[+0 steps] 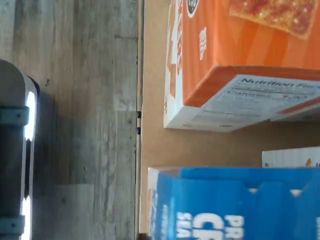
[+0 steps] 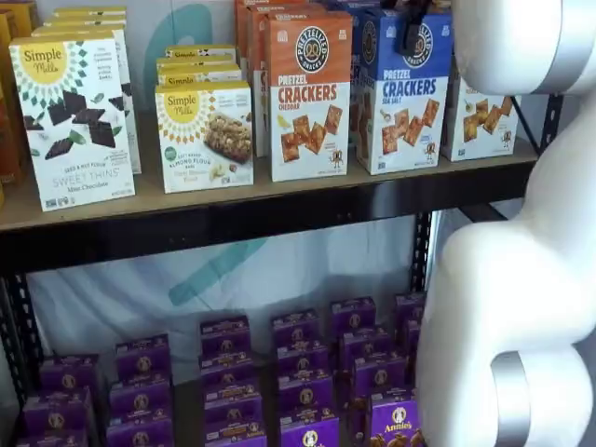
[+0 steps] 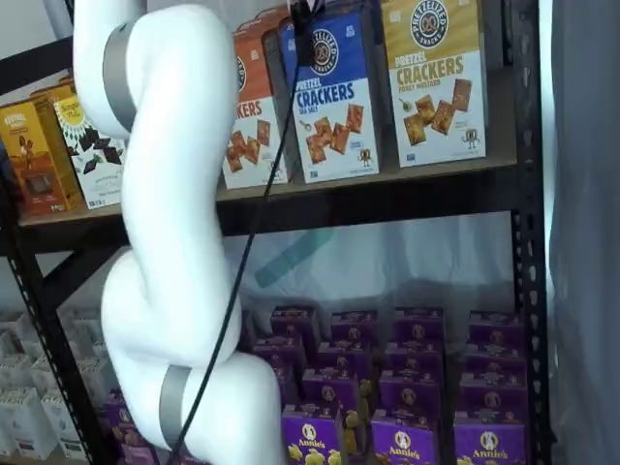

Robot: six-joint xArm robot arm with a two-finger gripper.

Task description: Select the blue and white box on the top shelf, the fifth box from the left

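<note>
The blue and white box stands upright on the top shelf in both shelf views (image 2: 403,93) (image 3: 334,97), between an orange-topped and a yellow-topped carton. It reads "PRETZEL CRACKERS SEA SALT". The top shelf (image 2: 279,197) (image 3: 417,174) is a tan board with a black front rail. The gripper (image 2: 413,30) (image 3: 303,37) shows only as black fingers at the box's upper edge, with a cable beside them. No gap or grip can be made out. In the wrist view the blue carton's top (image 1: 235,205) lies close under the camera.
The orange-topped carton (image 2: 309,93) (image 1: 240,55) stands just left of the blue one and the yellow-topped carton (image 3: 436,77) just right. Simple Mills boxes (image 2: 74,116) fill the shelf's left. Purple boxes (image 2: 307,363) fill the lower shelf. The white arm (image 3: 165,213) stands before the shelves.
</note>
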